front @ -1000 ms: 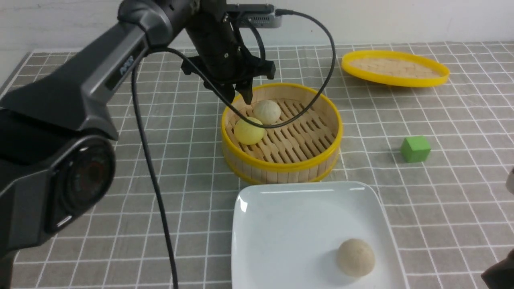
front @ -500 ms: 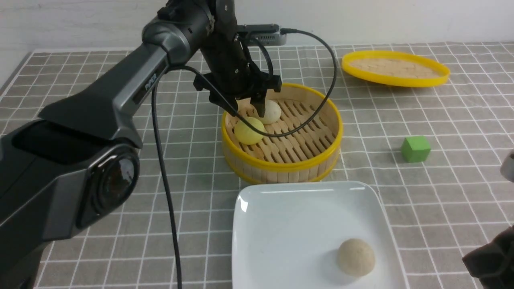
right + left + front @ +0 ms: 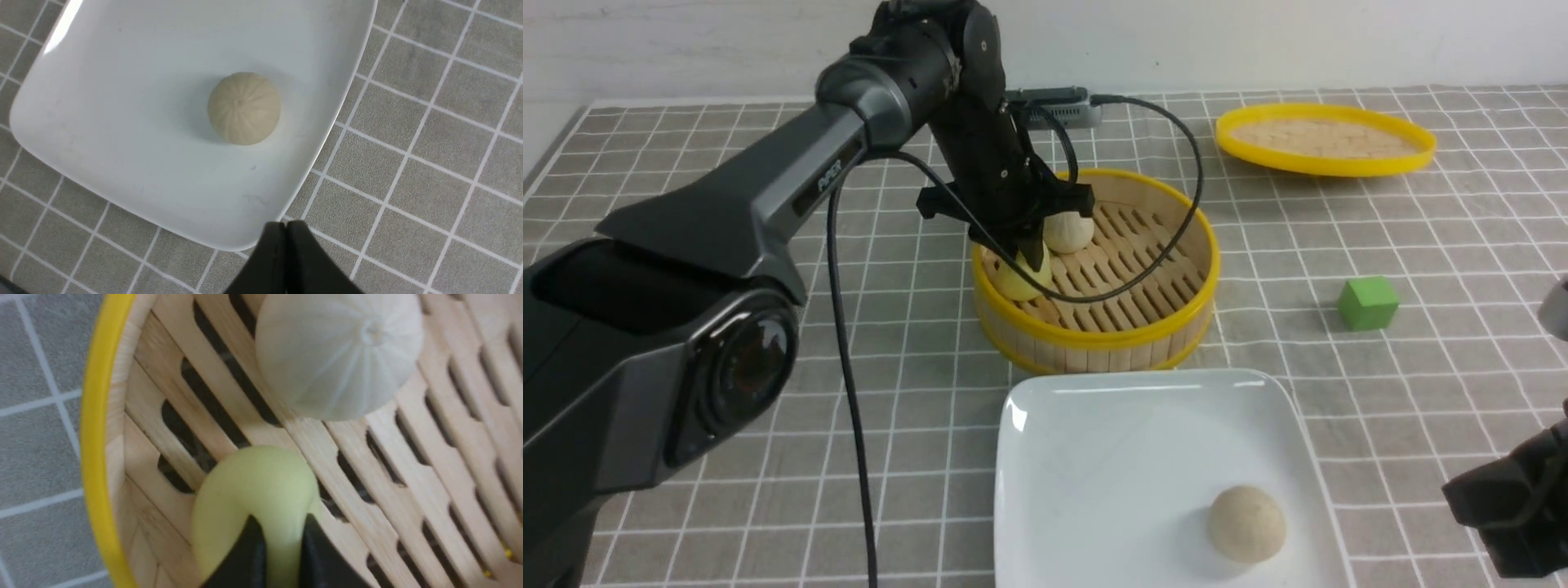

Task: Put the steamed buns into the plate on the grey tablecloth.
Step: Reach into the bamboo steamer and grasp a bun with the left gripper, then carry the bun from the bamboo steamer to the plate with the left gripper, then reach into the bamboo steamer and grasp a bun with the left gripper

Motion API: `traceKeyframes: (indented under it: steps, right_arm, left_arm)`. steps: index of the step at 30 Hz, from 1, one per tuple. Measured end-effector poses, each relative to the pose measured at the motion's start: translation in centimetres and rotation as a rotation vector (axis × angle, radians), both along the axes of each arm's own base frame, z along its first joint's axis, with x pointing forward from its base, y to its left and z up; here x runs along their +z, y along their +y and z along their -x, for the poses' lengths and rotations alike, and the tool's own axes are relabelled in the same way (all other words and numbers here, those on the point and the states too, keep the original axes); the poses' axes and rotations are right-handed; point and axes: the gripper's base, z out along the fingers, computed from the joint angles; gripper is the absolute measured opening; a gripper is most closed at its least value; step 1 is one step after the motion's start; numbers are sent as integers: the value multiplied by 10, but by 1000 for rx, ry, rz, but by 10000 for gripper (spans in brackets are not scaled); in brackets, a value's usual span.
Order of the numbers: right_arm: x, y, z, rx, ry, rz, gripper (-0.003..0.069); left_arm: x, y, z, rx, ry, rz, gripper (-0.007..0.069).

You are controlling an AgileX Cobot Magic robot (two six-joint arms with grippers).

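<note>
Now left gripper [image 3: 281, 528] pinches the pale yellow bun [image 3: 253, 486] at the left inside the steamer [image 3: 1094, 335]; white bun [image 3: 1068, 231] just beyond it. Right gripper [image 3: 286, 228], jaws pressed together and empty, sits at the right edge of the plate [image 3: 1111, 457]. Beige bun [image 3: 1246, 523] lies on the plate, on the grey tablecloth [image 3: 1421, 392].

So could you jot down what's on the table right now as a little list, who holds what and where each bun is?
left gripper: shut on the pale yellow bun, inside the bamboo steamer
right gripper: shut, holding nothing, near the edge of the plate
white bun: in the steamer, not gripped
beige bun: on the plate
steamer lid: off, lying far right on the grey tablecloth
green cube: on the cloth, right of the steamer
buns plated: one of three
</note>
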Motion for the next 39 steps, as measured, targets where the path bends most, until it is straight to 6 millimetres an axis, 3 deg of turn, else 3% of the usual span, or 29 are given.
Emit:
traceKeyframes:
  steps: [1, 4, 5, 6, 8, 9, 12, 14, 15, 18, 24, 33, 37, 39]
  right_arm:
    - [0, 0, 0, 0, 0, 0, 10]
    - [0, -2, -1, 3, -16, 28, 13]
    - [0, -2, -1, 4, -19, 30, 13]
    - [0, -4, -2, 6, -33, 55, 13]
    - [-1, -5, -3, 8, -40, 71, 14]
    - [-1, -6, -3, 0, -38, 78, 15]
    - [-1, -7, 0, -7, -17, 83, 19]
    - [-2, -8, 2, -6, 8, 95, 22]
    - [-3, -9, 3, -4, 14, 98, 22]
    - [-5, -11, 6, 4, 51, 137, 26]
    - [-6, -14, 6, 7, 52, 167, 31]
    - [-6, -14, 7, 7, 52, 165, 38]
    - [-6, -14, 7, 7, 54, 166, 41]
    - [-6, -14, 7, 8, 55, 166, 44]
  left_arm:
    - [4, 0, 1, -1, -6, 4, 47]
    - [58, 4, 17, -3, -85, 75, 22]
    - [66, 5, 20, -4, -97, 86, 22]
    - [95, 8, 33, -6, -132, 133, 22]
    - [109, 11, 44, -9, -136, 160, 22]
    - [131, 16, 67, -20, -139, 193, 22]
    - [132, 16, 104, -52, -80, 173, 22]
    - [107, 8, 132, -98, 22, 117, 22]
    - [106, 5, 136, -110, 28, 113, 23]
    - [58, -20, 167, -202, 148, 15, 39]
    - [8, -47, 178, -259, 173, -118, 127]
    - [-36, -54, 165, -234, 200, -196, 349]
    - [-34, -55, 164, -231, 192, -190, 406]
    - [-20, -53, 162, -215, 169, -191, 437]
